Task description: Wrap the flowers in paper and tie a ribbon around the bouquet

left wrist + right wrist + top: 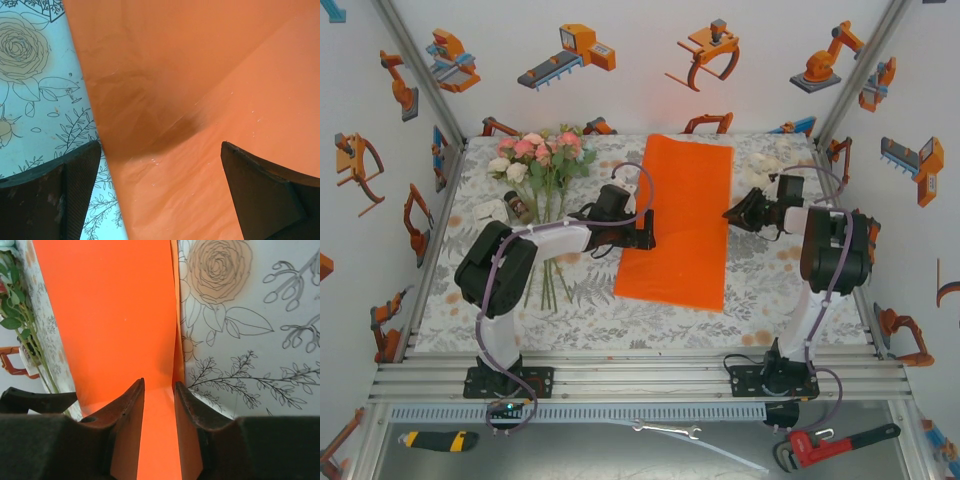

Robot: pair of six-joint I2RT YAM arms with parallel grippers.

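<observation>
- Top view: the paper (678, 220), a plain, bright orange rectangular sheet, lies flat in the middle of the grey floral tablecloth (780, 300). Its long axis runs from 12 o'clock to 6 o'clock, with the near end leaning slightly toward 7 o'clock.
- The flowers (535, 152), pink and cream roses with green leaves, lie at 9 to 10 o'clock of the sheet, apart from it. The blooms point to 12 o'clock and the thin stems trail to 6 o'clock, passing under the left arm.
- The left gripper (642, 228) sits at the sheet's 9 o'clock edge, jaws spread wide and released. In its wrist view, 1 finger (55, 200) is over the tablecloth and the other over the paper, with the sheet's edge between them.
- The right gripper (733, 212) meets the sheet's 3 o'clock edge. In its wrist view the 2 fingers (125, 420) stand close, with a narrow gap between them. The sheet's edge curls up slightly and runs into that gap, and the fingers are not closed on it.
- Open cloth lies at 6 o'clock of the sheet and at 3 o'clock beyond its right edge.
- White walls with orange robot stickers close 3 sides.
</observation>
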